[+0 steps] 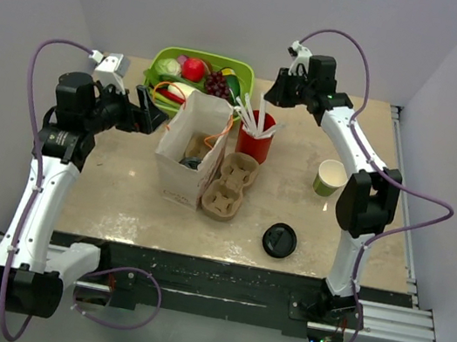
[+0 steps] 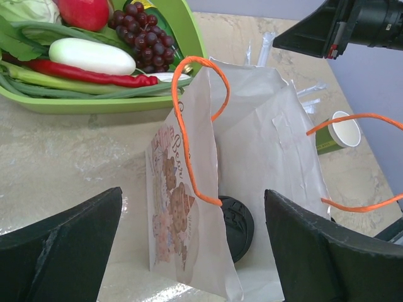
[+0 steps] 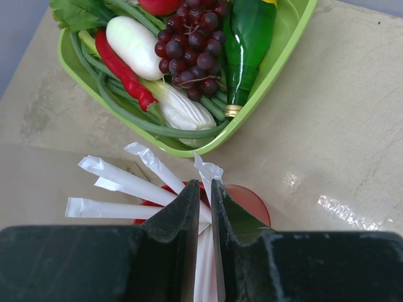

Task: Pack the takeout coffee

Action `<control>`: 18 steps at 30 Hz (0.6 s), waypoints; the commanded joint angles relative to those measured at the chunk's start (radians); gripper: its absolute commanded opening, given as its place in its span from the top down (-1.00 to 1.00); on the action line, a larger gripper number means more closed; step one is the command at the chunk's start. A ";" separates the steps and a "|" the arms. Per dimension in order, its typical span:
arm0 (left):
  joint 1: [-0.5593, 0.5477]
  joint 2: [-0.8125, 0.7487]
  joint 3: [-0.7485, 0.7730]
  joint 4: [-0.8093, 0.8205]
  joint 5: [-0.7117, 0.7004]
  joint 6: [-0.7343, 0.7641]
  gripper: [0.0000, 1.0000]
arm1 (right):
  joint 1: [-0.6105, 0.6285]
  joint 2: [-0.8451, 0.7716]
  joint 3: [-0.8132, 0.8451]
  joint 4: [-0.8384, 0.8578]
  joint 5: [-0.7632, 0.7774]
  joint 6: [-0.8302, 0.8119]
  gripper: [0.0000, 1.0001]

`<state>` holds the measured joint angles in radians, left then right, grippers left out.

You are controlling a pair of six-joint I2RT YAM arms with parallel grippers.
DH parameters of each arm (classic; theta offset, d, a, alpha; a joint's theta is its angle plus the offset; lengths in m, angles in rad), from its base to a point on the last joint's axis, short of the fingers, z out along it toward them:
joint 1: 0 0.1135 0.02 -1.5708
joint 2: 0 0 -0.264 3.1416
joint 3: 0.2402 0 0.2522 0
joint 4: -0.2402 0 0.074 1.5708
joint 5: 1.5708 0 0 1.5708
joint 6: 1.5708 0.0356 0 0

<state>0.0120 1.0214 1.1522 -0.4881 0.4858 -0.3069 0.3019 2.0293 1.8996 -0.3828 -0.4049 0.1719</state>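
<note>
The takeout coffee's green paper cup stands open at the right of the table, white inside. A round black lid lies flat near the front edge. Another black lid shows inside the white paper bag. My left gripper is open, its fingers to the left of the bag's mouth and apart from it. My right gripper hangs over the red cup, shut on one white wrapped stick.
A brown cardboard cup carrier lies against the bag's right side. A green tray of vegetables, grapes and a green bottle sits at the back. Orange bag handles arch above the bag. Walls close in on both sides.
</note>
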 commanded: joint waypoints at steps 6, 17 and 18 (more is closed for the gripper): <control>0.000 0.006 0.049 0.013 -0.010 -0.001 -0.96 | -0.001 0.039 0.069 0.010 0.017 0.014 0.57; 0.002 0.016 0.053 0.011 -0.004 -0.001 -0.96 | 0.000 0.048 0.070 0.047 0.002 0.049 0.48; 0.000 0.016 0.053 0.011 -0.004 -0.001 -0.96 | 0.000 0.046 0.067 0.057 -0.005 0.054 0.47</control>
<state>0.0120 1.0359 1.1614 -0.4953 0.4816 -0.3065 0.3019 2.0899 1.9316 -0.3771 -0.3920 0.1959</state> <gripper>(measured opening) 0.983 0.256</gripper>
